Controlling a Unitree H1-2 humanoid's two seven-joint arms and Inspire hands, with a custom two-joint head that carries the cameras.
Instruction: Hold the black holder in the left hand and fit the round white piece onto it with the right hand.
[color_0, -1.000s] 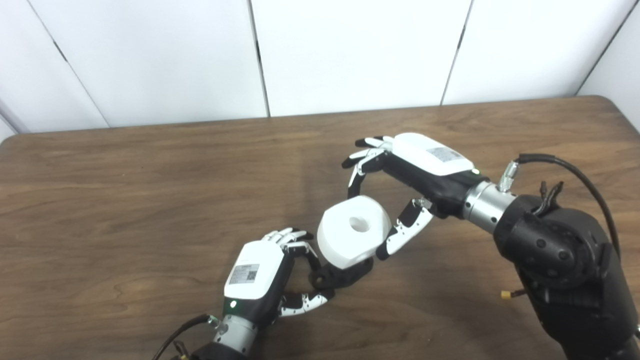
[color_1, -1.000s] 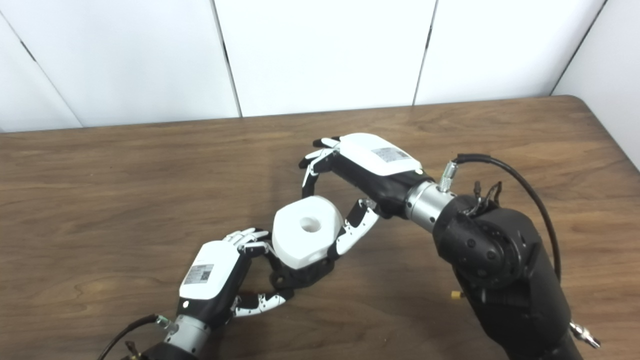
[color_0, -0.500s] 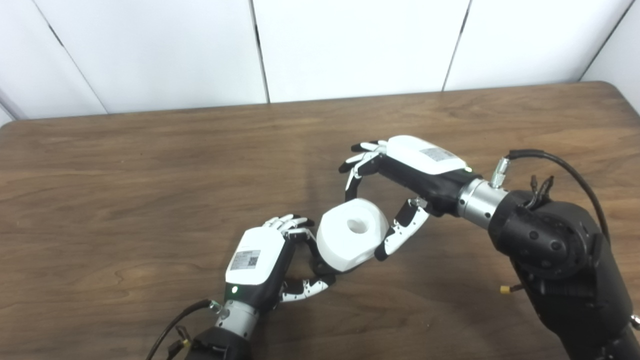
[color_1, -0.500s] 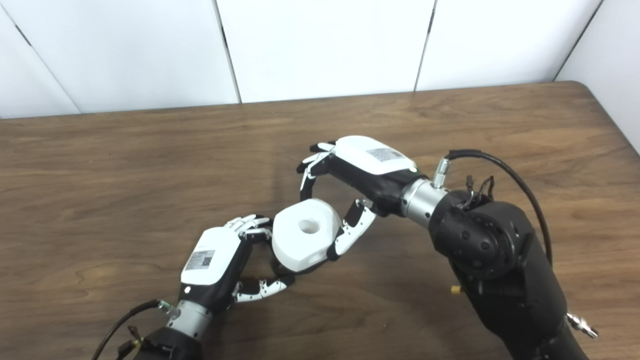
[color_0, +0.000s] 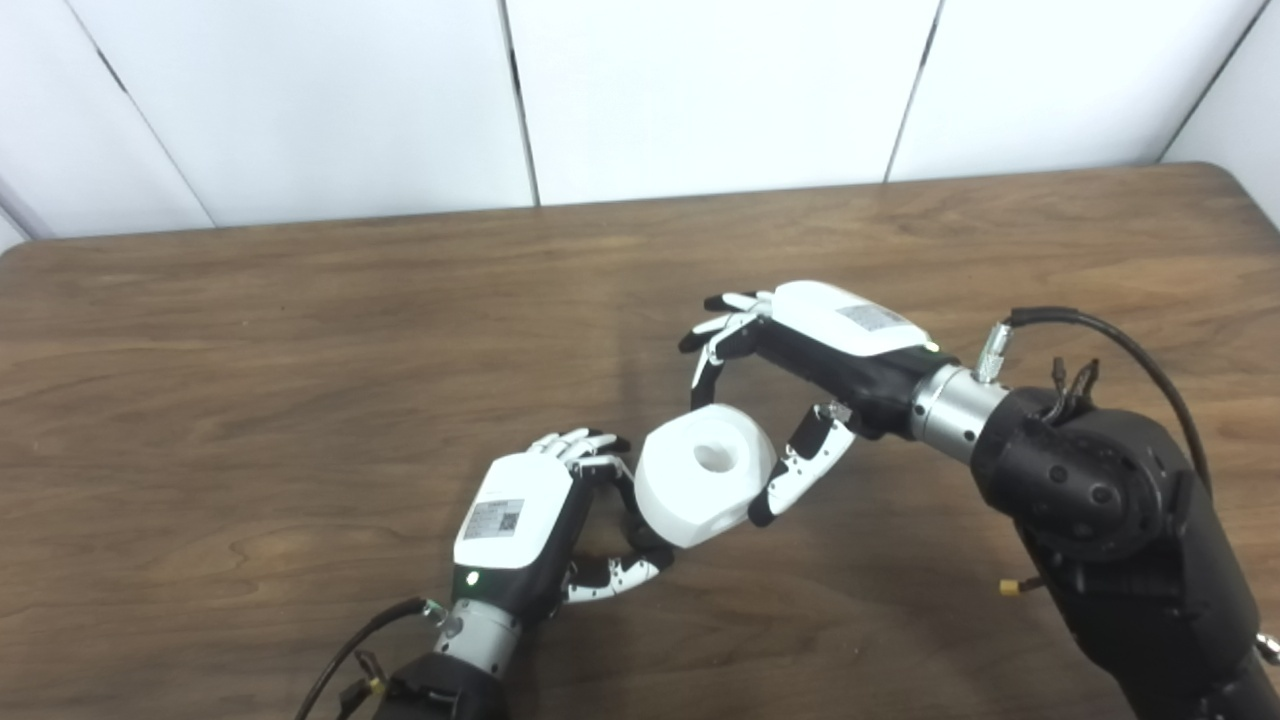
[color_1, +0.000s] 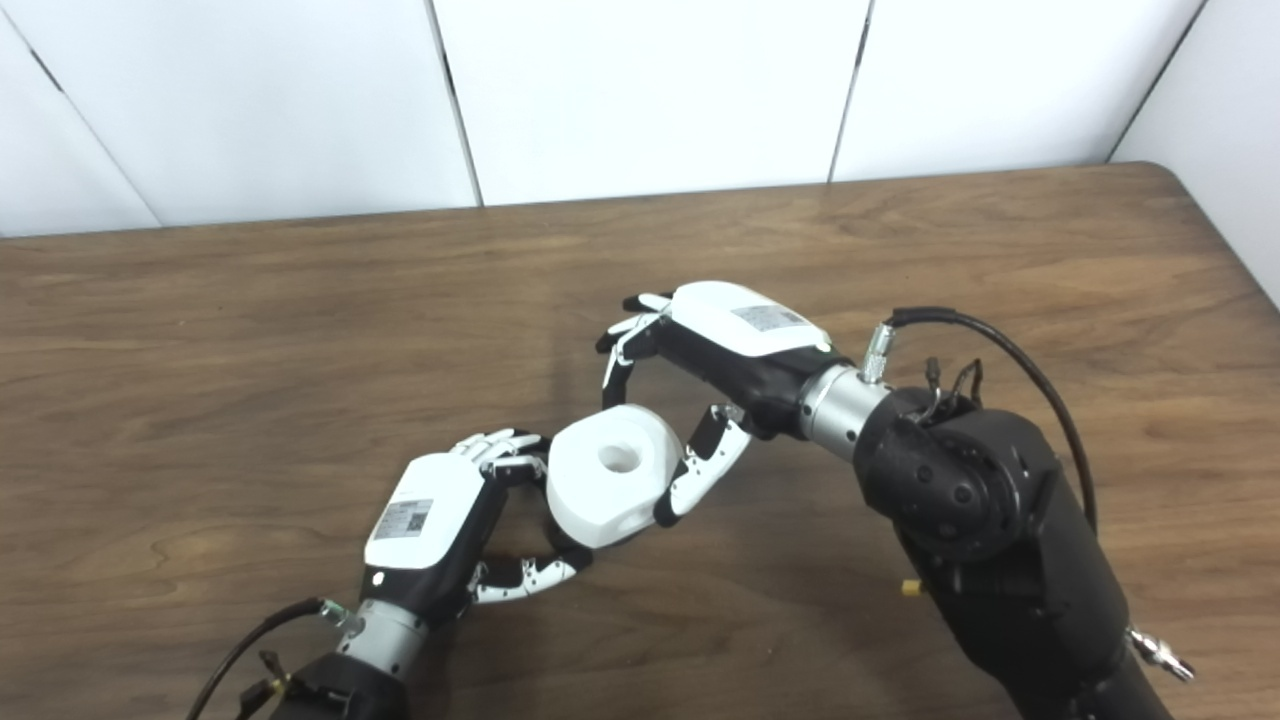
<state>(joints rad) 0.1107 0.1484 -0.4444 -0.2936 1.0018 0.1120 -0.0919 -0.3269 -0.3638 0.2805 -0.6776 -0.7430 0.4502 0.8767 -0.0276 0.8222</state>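
The round white piece (color_0: 690, 490), with a hole in its top face, sits tilted just above the table between my two hands. My right hand (color_0: 815, 365) is shut on it: the fingers (color_0: 704, 368) arch over its far edge and the thumb (color_0: 795, 478) presses its right side. My left hand (color_0: 520, 525) is shut on the black holder (color_0: 648, 538). The white piece covers most of the holder, and only a dark sliver shows beneath the piece's lower left edge. In the right eye view the white piece (color_1: 610, 480) touches the left hand's fingers (color_1: 495, 452).
The brown wooden table (color_0: 250, 400) runs back to white wall panels (color_0: 700, 90). Its rounded far right corner (color_0: 1215, 175) is in view. My bulky black right forearm (color_0: 1110, 500), with a looping cable, fills the lower right.
My right hand has lowered the white piece down and slightly left onto the holder, whose black base showed before and is now almost covered. The camera tilted a little early on.
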